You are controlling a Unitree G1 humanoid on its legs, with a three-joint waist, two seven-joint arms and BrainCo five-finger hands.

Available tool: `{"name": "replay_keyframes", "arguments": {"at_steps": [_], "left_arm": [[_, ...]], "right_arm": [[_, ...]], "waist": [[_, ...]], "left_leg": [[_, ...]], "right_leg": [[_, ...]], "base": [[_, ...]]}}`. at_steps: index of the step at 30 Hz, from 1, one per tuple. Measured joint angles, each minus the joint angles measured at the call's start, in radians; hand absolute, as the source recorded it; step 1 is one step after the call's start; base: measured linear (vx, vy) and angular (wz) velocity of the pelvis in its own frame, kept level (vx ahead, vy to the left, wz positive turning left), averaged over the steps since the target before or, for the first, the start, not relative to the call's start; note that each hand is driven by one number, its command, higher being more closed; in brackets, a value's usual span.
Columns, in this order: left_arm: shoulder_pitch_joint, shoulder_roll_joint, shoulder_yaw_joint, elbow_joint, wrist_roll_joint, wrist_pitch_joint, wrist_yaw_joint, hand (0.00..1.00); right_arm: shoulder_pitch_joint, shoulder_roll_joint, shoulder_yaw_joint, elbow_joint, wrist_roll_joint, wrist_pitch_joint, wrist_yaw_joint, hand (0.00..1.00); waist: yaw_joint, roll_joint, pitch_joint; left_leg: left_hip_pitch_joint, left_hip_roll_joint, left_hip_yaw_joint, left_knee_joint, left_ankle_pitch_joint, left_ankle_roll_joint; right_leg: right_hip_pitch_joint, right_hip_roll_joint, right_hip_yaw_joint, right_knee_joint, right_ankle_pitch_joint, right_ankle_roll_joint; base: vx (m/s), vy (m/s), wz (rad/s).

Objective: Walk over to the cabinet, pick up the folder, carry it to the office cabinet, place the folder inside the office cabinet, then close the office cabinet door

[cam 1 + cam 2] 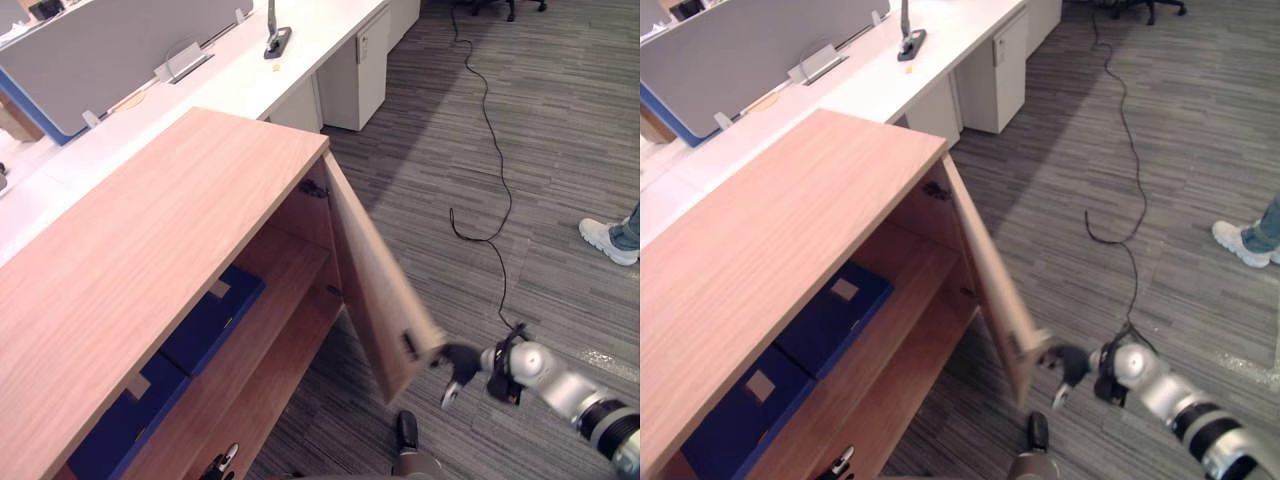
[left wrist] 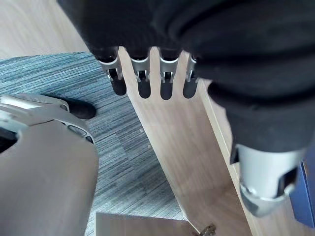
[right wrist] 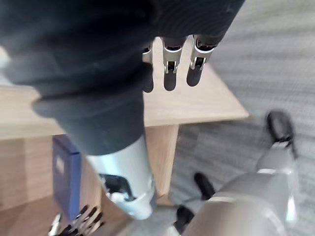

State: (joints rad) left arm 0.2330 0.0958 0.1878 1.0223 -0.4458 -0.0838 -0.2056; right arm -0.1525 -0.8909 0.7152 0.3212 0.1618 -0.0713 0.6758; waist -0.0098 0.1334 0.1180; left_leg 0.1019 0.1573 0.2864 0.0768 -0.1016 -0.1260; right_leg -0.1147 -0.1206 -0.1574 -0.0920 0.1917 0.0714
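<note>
From the head, the office cabinet (image 1: 150, 260) spreads from 9 to 7 o'clock. It is pale wood-grain laminate with a flat top and square edges. Its door (image 1: 375, 285) stands half open towards 5 o'clock, with a dark hinge at its upper corner. On the shelf (image 1: 285, 270) inside, two flat blue folders lie side by side. The far folder (image 1: 835, 312) and the near folder (image 1: 740, 412) are partly hidden under the cabinet top. Each carries a tan label patch too small to read, and which one is the task's cannot be told.

The right hand (image 1: 462, 362), at 4 o'clock, sits at the door's lower outer corner, and its shape is hard to make out there. The left hand (image 1: 222, 463) is cut off at 6 o'clock. A white counter (image 1: 230, 75) with a grey divider (image 1: 110, 45) runs from 10 to 12 o'clock. The floor is striped grey carpet (image 1: 570, 120), and a person's white shoe (image 1: 605, 240) shows at 3 o'clock.

The left wrist view shows straight, spread fingers (image 2: 140, 81) and the thumb (image 2: 266, 182) holding nothing above a smooth wood panel. A sliver of blue lies just beside the thumb.

In the right wrist view the fingers (image 3: 170, 66) are straight and loosely apart, with nothing gripped and their tips over the door's wood face. Whether they touch it cannot be told. One folder shows inside the cabinet, its label unreadable.
</note>
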Motion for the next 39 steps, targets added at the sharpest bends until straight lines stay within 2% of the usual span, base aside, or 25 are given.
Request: {"name": "replay_keyframes", "arguments": {"at_steps": [3, 5, 9, 16, 18, 19, 20, 21, 22, 23, 24, 26, 27, 28, 29, 30, 31, 32, 33, 34, 38, 39], "left_arm": [[0.013, 0.000, -0.016, -0.012, 0.016, 0.005, -0.009, 0.00], [0.015, 0.003, -0.029, -0.017, 0.020, 0.006, -0.013, 0.00], [0.020, 0.006, -0.066, -0.043, 0.022, 0.008, -0.034, 0.00], [0.021, 0.008, -0.117, -0.048, 0.022, 0.016, -0.054, 0.00], [0.021, 0.006, -0.141, -0.048, 0.021, 0.018, -0.057, 0.00], [0.020, 0.006, -0.142, -0.048, 0.017, 0.018, -0.056, 0.00], [0.017, 0.004, -0.142, -0.043, 0.011, 0.018, -0.055, 0.00], [0.009, -0.003, -0.136, -0.026, -0.003, 0.016, -0.048, 0.00], [0.002, -0.008, -0.128, -0.014, -0.009, 0.016, -0.045, 0.00], [-0.013, -0.022, -0.112, 0.009, -0.018, 0.014, -0.032, 0.00], [-0.022, -0.029, -0.105, 0.014, -0.019, 0.014, -0.025, 0.00], [-0.067, -0.042, -0.103, 0.042, -0.020, 0.016, -0.001, 0.00], [-0.079, -0.044, -0.104, 0.046, -0.019, 0.016, 0.007, 0.00], [-0.097, -0.048, -0.105, 0.051, -0.005, 0.016, 0.029, 0.00], [-0.098, -0.053, -0.104, 0.053, 0.009, 0.014, 0.052, 0.00], [-0.098, -0.052, -0.102, 0.055, 0.012, 0.014, 0.060, 0.00], [-0.098, -0.045, -0.085, 0.060, 0.016, 0.012, 0.073, 0.00], [-0.096, -0.023, -0.059, 0.061, 0.022, 0.005, 0.088, 0.00], [-0.089, -0.010, -0.032, 0.067, 0.029, 0.002, 0.099, 0.00], [-0.074, -0.012, 0.014, 0.071, 0.036, 0.003, 0.107, 0.00], [-0.050, -0.050, 0.122, 0.070, 0.041, 0.003, 0.112, 0.00], [-0.048, -0.065, 0.155, 0.070, 0.041, 0.003, 0.113, 0.00]], "right_arm": [[0.057, 0.025, 0.056, 0.003, -0.005, 0.002, 0.054, 0.00], [0.117, 0.059, 0.071, 0.021, 0.007, 0.026, 0.103, 0.00], [0.126, 0.082, 0.055, 0.058, 0.075, 0.073, 0.127, 0.00], [0.121, 0.100, 0.050, 0.117, 0.109, 0.087, 0.152, 0.00], [0.119, 0.192, -0.035, 0.262, 0.108, 0.084, 0.158, 0.00], [0.120, 0.226, -0.073, 0.310, 0.097, 0.081, 0.141, 0.00], [0.123, 0.323, -0.189, 0.444, 0.090, 0.078, 0.093, 0.00], [0.124, 0.433, -0.334, 0.588, 0.099, 0.071, 0.000, 0.00], [0.122, 0.486, -0.414, 0.659, 0.114, 0.066, -0.051, 0.00], [0.104, 0.583, -0.577, 0.805, 0.145, 0.055, -0.160, 0.00], [0.095, 0.620, -0.658, 0.868, 0.157, 0.050, -0.213, 0.00], [0.102, 0.694, -0.849, 0.983, 0.185, 0.040, -0.391, 0.00], [0.108, 0.700, -0.881, 0.989, 0.197, 0.040, -0.423, 0.00], [0.117, 0.711, -0.943, 0.991, 0.218, 0.039, -0.482, 0.00], [0.120, 0.717, -1.026, 0.986, 0.241, 0.038, -0.525, 0.00], [0.119, 0.720, -1.059, 0.980, 0.258, 0.037, -0.539, 0.00], [0.118, 0.743, -1.097, 0.964, 0.297, 0.033, -0.561, 0.00], [0.118, 0.781, -1.109, 0.950, 0.346, 0.029, -0.573, 0.00], [0.116, 0.811, -1.108, 0.945, 0.383, 0.028, -0.579, 0.00], [0.116, 0.842, -1.106, 0.944, 0.413, 0.028, -0.581, 0.00], [0.147, 0.844, -0.999, 0.926, 0.426, 0.017, -0.589, 0.00], [0.147, 0.840, -0.967, 0.928, 0.415, 0.018, -0.589, 0.00]], "waist": [[0.005, -0.010, -0.004], [0.005, -0.018, -0.011], [0.008, -0.023, -0.027], [0.029, -0.024, -0.036], [0.030, -0.025, -0.036], [0.031, -0.025, -0.037], [0.032, -0.024, -0.037], [0.033, -0.022, -0.039], [0.032, -0.020, -0.042], [0.034, -0.019, -0.043], [0.033, -0.018, -0.044], [0.030, -0.018, -0.049], [0.030, -0.019, -0.050], [0.027, -0.019, -0.052], [0.031, -0.010, -0.059], [0.033, -0.010, -0.060], [0.036, -0.019, -0.065], [0.046, -0.057, -0.070], [0.054, -0.087, -0.077], [0.059, -0.108, -0.091], [0.063, -0.108, -0.115], [0.072, -0.106, -0.113]], "left_leg": [[0.000, -0.009, 0.001, -0.002, 0.000, 0.000], [0.001, -0.013, 0.004, -0.002, -0.002, -0.001], [0.006, -0.014, 0.015, -0.001, -0.014, -0.004], [0.006, -0.010, -0.007, 0.003, -0.021, 0.000], [0.005, -0.008, -0.025, 0.002, -0.026, 0.007], [0.004, -0.008, -0.029, 0.003, -0.026, 0.007], [0.000, -0.008, -0.046, 0.003, -0.027, 0.006], [-0.007, -0.008, -0.066, 0.004, -0.027, 0.006], [-0.014, -0.009, -0.081, 0.006, -0.027, 0.006], [-0.020, -0.011, -0.112, 0.006, -0.024, 0.003], [-0.025, -0.012, -0.138, 0.007, -0.017, -0.005], [-0.064, -0.033, -0.296, 0.012, 0.007, -0.002], [-0.073, -0.042, -0.344, 0.013, 0.016, 0.000], [-0.095, -0.064, -0.435, 0.011, 0.034, 0.005], [-0.120, -0.080, -0.516, 0.014, 0.049, 0.013], [-0.124, -0.087, -0.550, 0.015, 0.056, 0.018], [-0.132, -0.101, -0.605, 0.015, 0.067, 0.018], [-0.138, -0.118, -0.643, 0.012, 0.075, 0.011], [-0.143, -0.129, -0.661, 0.011, 0.078, 0.007], [-0.157, -0.130, -0.684, 0.011, 0.081, 0.002], [-0.189, -0.099, -0.641, -0.005, 0.129, -0.006], [-0.189, -0.084, -0.639, -0.021, 0.147, -0.014]], "right_leg": [[0.000, -0.010, 0.002, 0.000, 0.005, 0.003], [-0.001, -0.013, 0.006, 0.000, 0.009, 0.007], [0.000, -0.012, 0.019, 0.000, 0.013, 0.005], [0.015, -0.012, 0.002, 0.000, 0.018, 0.007], [0.026, -0.012, -0.011, 0.000, 0.018, 0.008], [0.028, -0.013, -0.017, 0.000, 0.018, 0.007], [0.034, -0.016, -0.033, 0.000, 0.017, 0.008], [0.040, -0.020, -0.053, 0.000, 0.013, 0.010], [0.045, -0.023, -0.066, 0.000, 0.011, 0.012], [0.059, -0.030, -0.097, 0.002, 0.006, 0.015], [0.070, -0.036, -0.122, 0.005, 0.002, 0.016], [0.143, -0.067, -0.279, 0.006, -0.020, 0.030], [0.166, -0.077, -0.324, 0.007, -0.027, 0.034], [0.199, -0.095, -0.389, 0.023, -0.041, 0.044], [0.204, -0.115, -0.372, 0.077, -0.069, 0.037], [0.203, -0.125, -0.336, 0.109, -0.093, 0.028], [0.196, -0.134, -0.210, 0.173, -0.166, 0.007], [0.183, -0.133, -0.071, 0.216, -0.253, 0.005], [0.179, -0.133, -0.002, 0.234, -0.308, 0.029], [0.175, -0.126, 0.016, 0.249, -0.341, 0.076], [0.187, -0.099, -0.091, 0.263, -0.364, 0.073], [0.199, -0.083, -0.116, 0.263, -0.368, 0.067]], "base": [[-0.02, 0.069, 0.01], [-0.02, 0.082, -0.06], [-0.04, 0.064, -0.09], [-0.04, 0.033, 0.07], [-0.01, 0.036, 0.20], [0.00, 0.031, 0.25], [0.01, 0.030, 0.35], [0.01, 0.029, 0.45], [0.03, 0.037, 0.59], [0.03, 0.032, 0.62], [0.06, 0.043, 1.15], [0.06, 0.042, 1.88], [0.04, 0.051, 2.27], [0.06, 0.085, 2.27], [0.08, 0.109, 2.14], [0.11, 0.127, 1.84], [0.08, 0.061, 1.45], [0.07, -0.034, 1.31], [0.03, -0.154, 0.95], [0.03, -0.182, 0.65], [0.01, -0.168, 0.74], [0.00, -0.111, 0.61]]}}
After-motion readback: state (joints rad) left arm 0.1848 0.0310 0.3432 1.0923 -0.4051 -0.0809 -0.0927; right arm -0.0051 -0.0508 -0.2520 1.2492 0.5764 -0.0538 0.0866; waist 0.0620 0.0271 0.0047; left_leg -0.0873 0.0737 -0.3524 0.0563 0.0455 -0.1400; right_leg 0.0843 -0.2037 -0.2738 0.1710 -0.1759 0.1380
